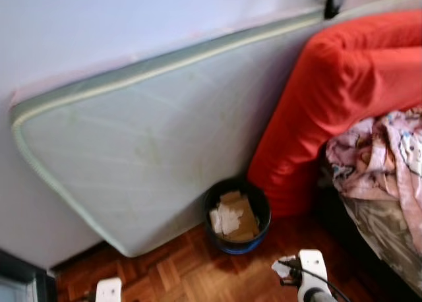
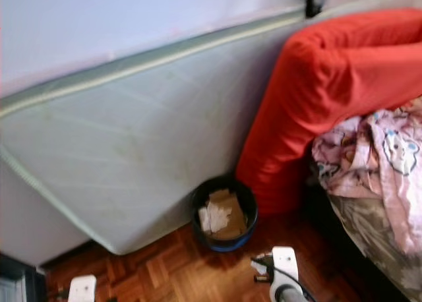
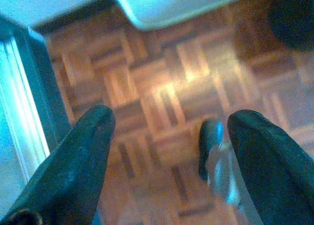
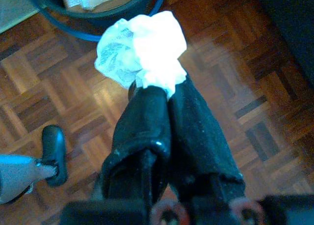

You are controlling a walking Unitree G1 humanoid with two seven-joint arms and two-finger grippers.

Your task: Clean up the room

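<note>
A round dark bin (image 1: 237,215) with a blue base stands on the parquet floor against a leaning mattress; cardboard and white paper lie inside it. In the right wrist view my right gripper (image 4: 158,90) is shut on a crumpled white tissue (image 4: 141,47), held above the floor just short of the bin's rim (image 4: 93,14). My right wrist (image 1: 310,269) shows low in the head view, near the bin. My left gripper (image 3: 169,136) hangs open over bare parquet with nothing between its fingers.
A pale grey mattress (image 1: 145,144) leans against the wall. A red cushion (image 1: 343,84) and a bed with a pink patterned blanket (image 1: 382,157) fill the right side. A dark door frame (image 3: 44,102) stands at the left. My foot (image 3: 211,146) rests on the floor.
</note>
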